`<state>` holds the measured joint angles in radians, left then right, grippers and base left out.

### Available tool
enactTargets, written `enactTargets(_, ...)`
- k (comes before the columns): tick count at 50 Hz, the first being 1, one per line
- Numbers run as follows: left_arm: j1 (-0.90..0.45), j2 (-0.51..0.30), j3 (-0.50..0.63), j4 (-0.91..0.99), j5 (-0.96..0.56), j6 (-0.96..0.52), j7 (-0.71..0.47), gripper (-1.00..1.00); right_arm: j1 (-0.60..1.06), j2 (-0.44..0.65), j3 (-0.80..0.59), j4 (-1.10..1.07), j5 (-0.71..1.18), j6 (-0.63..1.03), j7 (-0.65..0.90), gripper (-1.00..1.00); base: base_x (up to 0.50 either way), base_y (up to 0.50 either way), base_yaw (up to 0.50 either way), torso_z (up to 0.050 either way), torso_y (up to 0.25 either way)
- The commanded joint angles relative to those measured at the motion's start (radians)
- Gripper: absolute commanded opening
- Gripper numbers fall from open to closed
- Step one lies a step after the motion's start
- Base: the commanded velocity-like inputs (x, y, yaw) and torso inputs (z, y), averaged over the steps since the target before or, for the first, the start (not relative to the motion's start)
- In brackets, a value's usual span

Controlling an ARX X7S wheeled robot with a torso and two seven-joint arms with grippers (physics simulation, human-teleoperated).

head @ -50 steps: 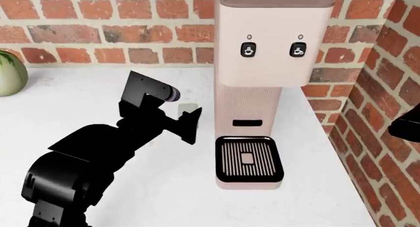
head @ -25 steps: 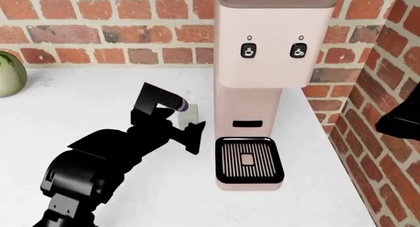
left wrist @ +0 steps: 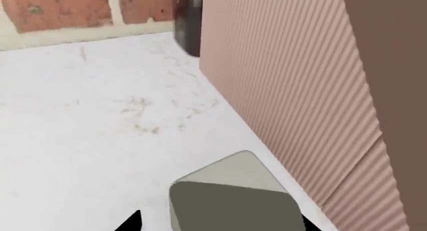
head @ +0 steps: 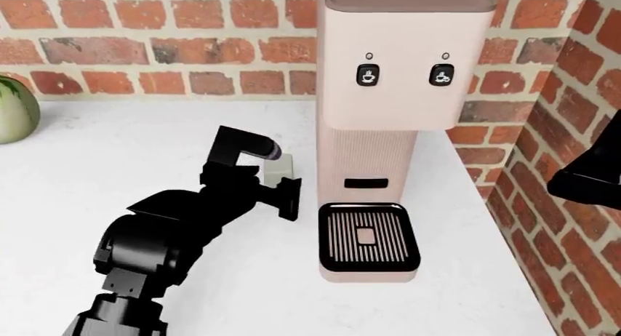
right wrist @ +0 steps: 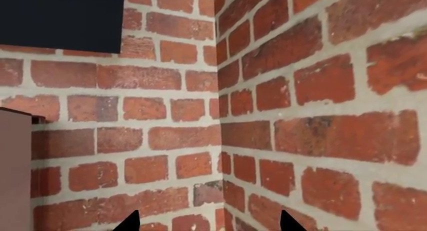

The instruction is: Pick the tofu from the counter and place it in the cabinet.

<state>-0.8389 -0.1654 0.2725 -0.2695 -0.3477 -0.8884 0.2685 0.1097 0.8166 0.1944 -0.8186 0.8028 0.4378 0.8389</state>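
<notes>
Off-white against the speckled stone, the tofu [head: 281,169] sits on the white bench [head: 116,154] just beside the ribbed flank of the pink coffee machine [head: 388,132], with the left claw [head: 278,193] reaching in at it from the near side. The left wrist view shows the tofu [left wrist: 230,193] low in the frame between two dark fingertips [left wrist: 130,223], which looks like a spread claw bracketing the block and not yet pinching it, though contact cannot be confirmed. The right claw [right wrist: 207,222] is raised well off to the side facing a brick wall corner [right wrist: 220,116]; only its two tips show, set apart, gripping nothing. A pale green ball [head: 14,110] rests at the far left of the bench. By these pictures the task is at its opening stage: the block is still down on the stone, unlifted, and the grasp, the carry and the placing in the cabinet all remain. No cabinet interior is in view.
</notes>
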Motion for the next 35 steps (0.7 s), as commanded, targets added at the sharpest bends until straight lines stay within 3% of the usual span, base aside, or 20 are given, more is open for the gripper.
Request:
enactTargets(1, -0.018, 0.02, -0.004, -0.092, 0.01, 0.097, -0.012, -1.0, 0.013, -0.007, -0.02, 0.008, -0.012, 0.0, -0.002, 1.0, 0.0, 0.0, 0.0, 0.0, 0.0)
enactTargets(15, -0.009, 0.002, -0.064, -0.011, 0.001, 0.117, -0.087, -1.0, 0.029, -0.01, -0.035, 0.016, -0.018, 0.002, -0.002, 1.0, 0.0, 0.0, 0.0, 0.0, 0.0)
enactTargets(25, 0.076, -0.078, -0.16, 0.411, -0.051, -0.065, -0.212, -1.0, 0.005, -0.01, -0.014, 0.012, -0.015, -0.01, -0.005, 1.0, 0.0, 0.0, 0.0, 0.0, 0.0)
enactTargets(35, 0.073, -0.069, -0.358, 0.836, -0.217, -0.318, -0.316, -1.0, 0.016, -0.002, -0.017, 0.003, 0.0, 0.0, -0.003, 1.0, 0.0, 0.0, 0.0, 0.0, 0.0)
